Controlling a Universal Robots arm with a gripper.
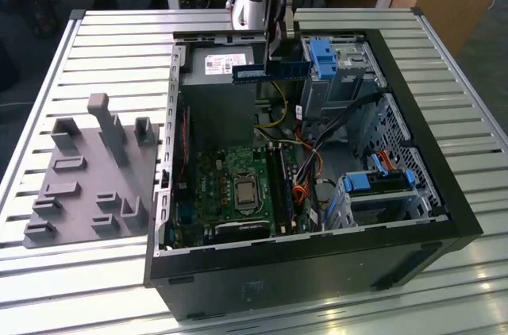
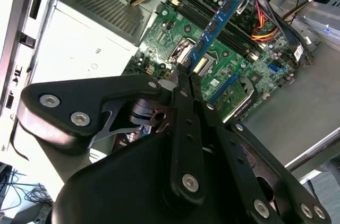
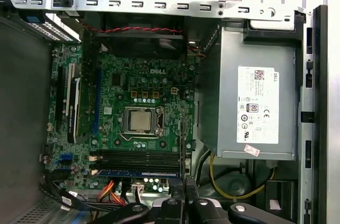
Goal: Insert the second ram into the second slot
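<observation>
Second ram (image 1: 250, 73): a thin blue stick, held level in the air above the open computer case (image 1: 432, 152). It hung over the end near the power supply (image 1: 218, 65), well apart from the motherboard (image 1: 230, 184) below.

Tool (image 1: 276, 59): closed narrow on the stick, gripping it by the upper edge.

Memory slots (image 3: 138, 157): dark and apparently vacant. A blue strip (image 3: 138, 172) lay just beside them and was judged to be a module already seated.

Risks, as judgements:
- The stick lay crosswise to the slots, so any error in turning it could land it skewed or with the notch misaligned.
- The grip on one thin edge could let the stick tilt under seating force.
- The slots sat close together, so a small sideways offset could put the stick in the wrong one or foul the seated module.
- The cable bundle (image 1: 305, 152) ran near the slots and could snag the stick or the tool.

Surface: the case lay on its side on a slatted metal desk (image 1: 103, 41). A grey moulded fixture (image 1: 87, 176) sat at the exterior view's left of the case.

Room: pale table legs and a wooden panel stood beyond the far edge.
</observation>
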